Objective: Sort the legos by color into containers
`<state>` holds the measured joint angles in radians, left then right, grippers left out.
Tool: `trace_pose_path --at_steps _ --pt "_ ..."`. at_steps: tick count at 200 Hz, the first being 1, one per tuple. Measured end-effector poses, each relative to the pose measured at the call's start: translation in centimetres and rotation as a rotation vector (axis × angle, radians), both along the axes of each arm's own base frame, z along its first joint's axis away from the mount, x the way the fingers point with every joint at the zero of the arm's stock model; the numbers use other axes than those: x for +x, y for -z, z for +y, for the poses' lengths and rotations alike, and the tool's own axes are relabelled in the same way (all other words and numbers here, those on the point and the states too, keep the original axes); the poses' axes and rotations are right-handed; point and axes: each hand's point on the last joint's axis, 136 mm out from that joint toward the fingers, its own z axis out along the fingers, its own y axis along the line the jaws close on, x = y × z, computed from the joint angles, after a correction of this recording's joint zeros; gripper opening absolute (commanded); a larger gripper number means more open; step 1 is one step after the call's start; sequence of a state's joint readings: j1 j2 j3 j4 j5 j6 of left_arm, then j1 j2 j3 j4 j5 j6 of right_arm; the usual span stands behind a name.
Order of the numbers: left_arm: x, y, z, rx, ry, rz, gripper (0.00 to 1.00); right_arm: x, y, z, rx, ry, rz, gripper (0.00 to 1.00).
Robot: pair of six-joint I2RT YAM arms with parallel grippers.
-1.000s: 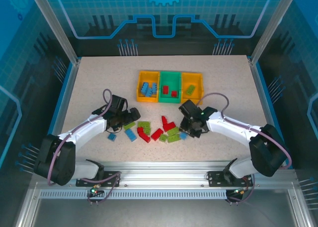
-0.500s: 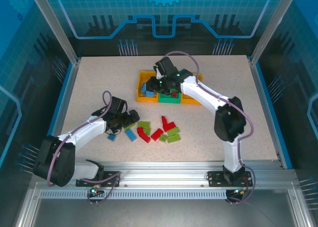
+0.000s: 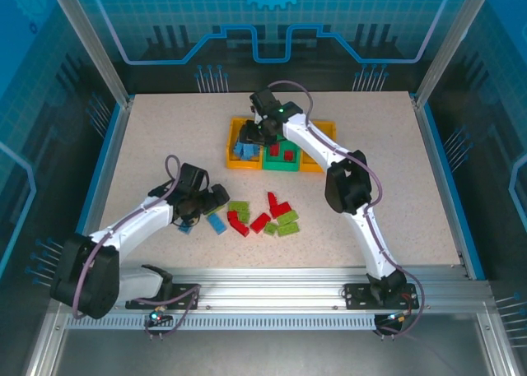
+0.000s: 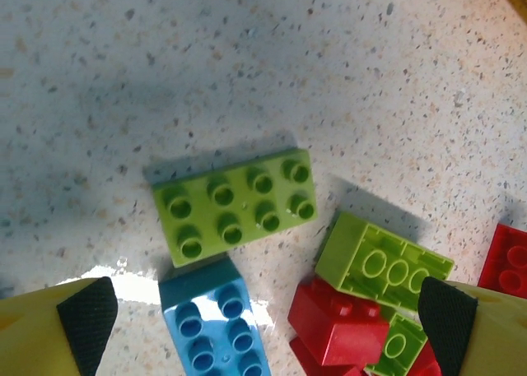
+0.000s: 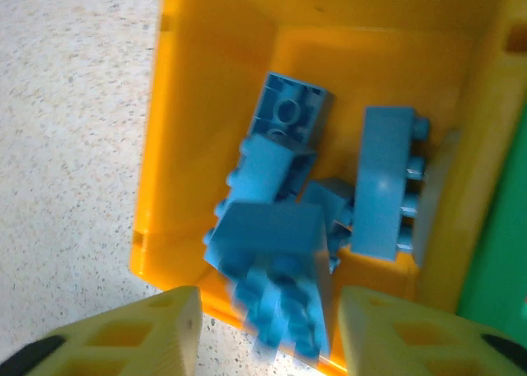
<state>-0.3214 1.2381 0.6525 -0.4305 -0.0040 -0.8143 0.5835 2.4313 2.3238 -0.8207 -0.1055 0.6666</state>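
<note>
**Over the left bin, a blue brick sits between parted fingers**

At the far side of the table (image 3: 165,146), the right gripper (image 3: 251,133) reaches over the left orange-yellow bin (image 3: 230,146) of the three joined containers. From its wrist, the claw is released: the two yellow fingers (image 5: 156,327) stand apart, and a blurred blue brick (image 5: 276,277) lies between them just above the bin's near wall. Speckled table shows between that brick and the left finger. Beneath it the bin holds more blue legos, one with its hollow underside up (image 5: 288,113) and one on its side (image 5: 383,183) against the right wall. The green bin (image 3: 280,127) next door holds two red bricks (image 3: 280,152). The right orange-yellow bin (image 3: 309,166) is partly crossed by the arm.

Nearer the bases, the left gripper (image 3: 210,199) hovers at the left end of the loose pile (image 3: 263,215), its claw spread wide and grasping nothing. Its black pads (image 4: 86,314) sit at the lower corners of the wrist view. Between them lie a blue brick (image 4: 218,322) studs up, touching a light green brick (image 4: 235,207) studs up. An overturned green brick (image 4: 383,265) leans on a red brick (image 4: 342,327).
</note>
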Motion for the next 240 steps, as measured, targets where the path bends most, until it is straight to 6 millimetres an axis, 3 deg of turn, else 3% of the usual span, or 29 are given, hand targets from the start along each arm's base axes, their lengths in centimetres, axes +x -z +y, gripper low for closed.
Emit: trace_pose_path --at_steps 29,72,127,164,211,240 --pt "-1.8 0.4 -0.2 -0.017 -0.023 0.029 0.99 0.1 0.0 -0.1 -0.003 0.008 -0.006 0.71" --pt "-3.0 1.1 -0.5 -0.033 -0.071 0.069 0.95 -0.4 -1.0 -0.2 -0.008 -0.006 -0.033 0.8" --pt "-3.6 2.7 -0.9 -0.025 -0.102 0.141 0.76 -3.1 -5.7 -2.9 0.011 0.008 -0.093 0.82" --pt "-3.8 3.7 -0.8 -0.011 -0.111 0.177 0.71 -3.7 -7.8 -7.0 0.021 0.071 -0.125 0.84" --pt "-3.6 4.2 -0.8 0.017 -0.112 0.221 0.68 -4.8 -6.4 -13.3 -0.05 0.157 -0.111 0.84" --pt "-3.7 4.5 -0.6 0.044 -0.11 0.256 0.56 -7.0 -5.9 -15.7 -0.111 0.156 -0.121 0.85"
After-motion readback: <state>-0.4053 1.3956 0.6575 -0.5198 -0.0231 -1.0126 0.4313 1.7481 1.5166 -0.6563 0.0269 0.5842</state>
